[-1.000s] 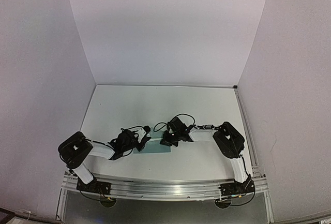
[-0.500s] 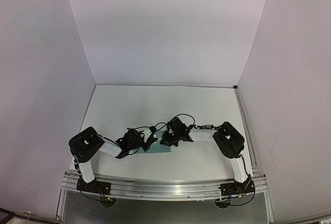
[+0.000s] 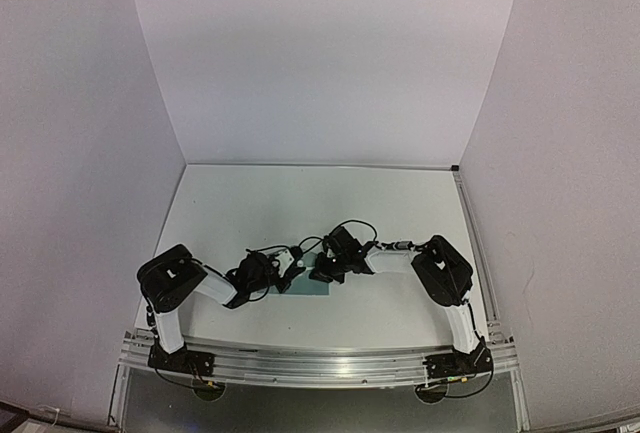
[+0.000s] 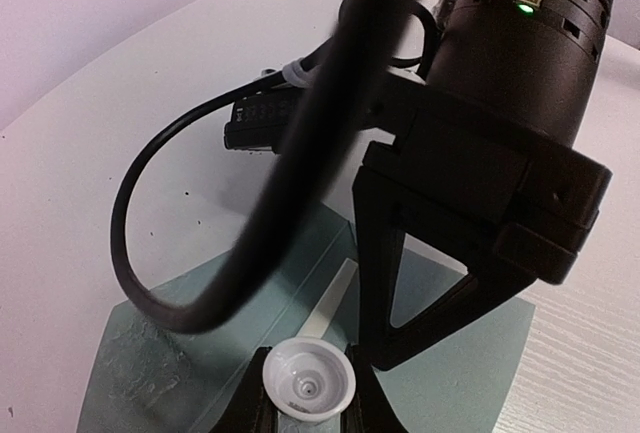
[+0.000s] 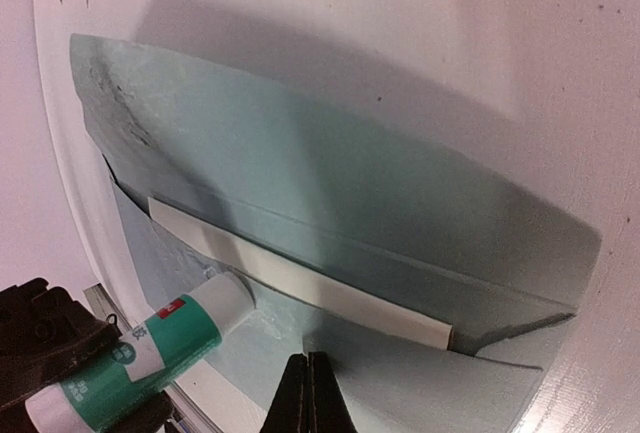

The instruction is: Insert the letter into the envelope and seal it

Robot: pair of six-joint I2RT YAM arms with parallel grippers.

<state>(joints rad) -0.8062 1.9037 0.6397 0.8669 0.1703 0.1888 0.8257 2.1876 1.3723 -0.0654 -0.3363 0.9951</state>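
Note:
The pale teal envelope [image 5: 330, 173] lies flat with its flap open, seen between the two grippers [image 3: 306, 289]. A cream strip of the letter [image 5: 300, 288] shows at the envelope's mouth [image 4: 335, 298]; the rest of the letter is inside. My left gripper [image 4: 308, 398] is shut on a white and green glue stick [image 5: 165, 338], whose tip touches the envelope just beside the letter's strip. The stick's round white end [image 4: 308, 380] faces the left wrist camera. My right gripper [image 5: 307, 373] is shut with nothing in it, its tips down on the envelope's front [image 3: 322, 275].
White panels wall the white table [image 3: 300, 203] at the back and both sides. The right arm's black wrist [image 4: 500, 153] and a black cable [image 4: 290, 153] hang close over the envelope. The arms' bases stand on a metal rail [image 3: 320, 363] at the near edge.
The left arm has swung right along the envelope, carrying the glue stick from the envelope's left end towards its middle. The right gripper has stayed shut in place.

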